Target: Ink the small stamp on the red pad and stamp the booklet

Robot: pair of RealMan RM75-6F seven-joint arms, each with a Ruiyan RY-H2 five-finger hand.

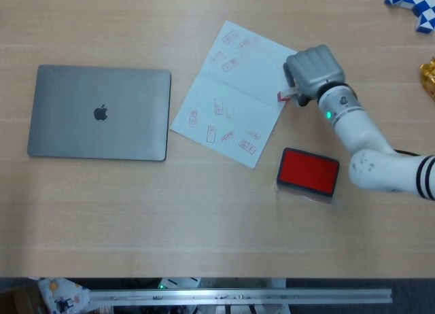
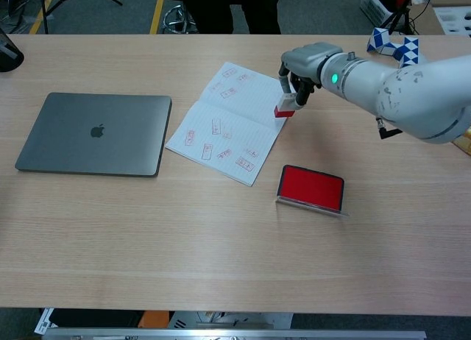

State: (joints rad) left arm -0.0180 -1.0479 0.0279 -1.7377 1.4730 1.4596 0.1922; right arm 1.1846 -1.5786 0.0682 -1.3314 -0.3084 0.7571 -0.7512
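gripping the small stamp (image 2: 284, 107) between its fingers, the right hand (image 2: 305, 66) sits in the upper middle of the chest view, at the right edge of the open booklet (image 2: 232, 119). the stamp's red base is at the page edge; whether it touches the paper cannot be told. the red pad (image 2: 310, 187) lies open on the surface (image 2: 184, 237) below and right of the booklet, apart from it. a closed laptop (image 2: 92, 132) rests at the left. the left hand is out of sight.
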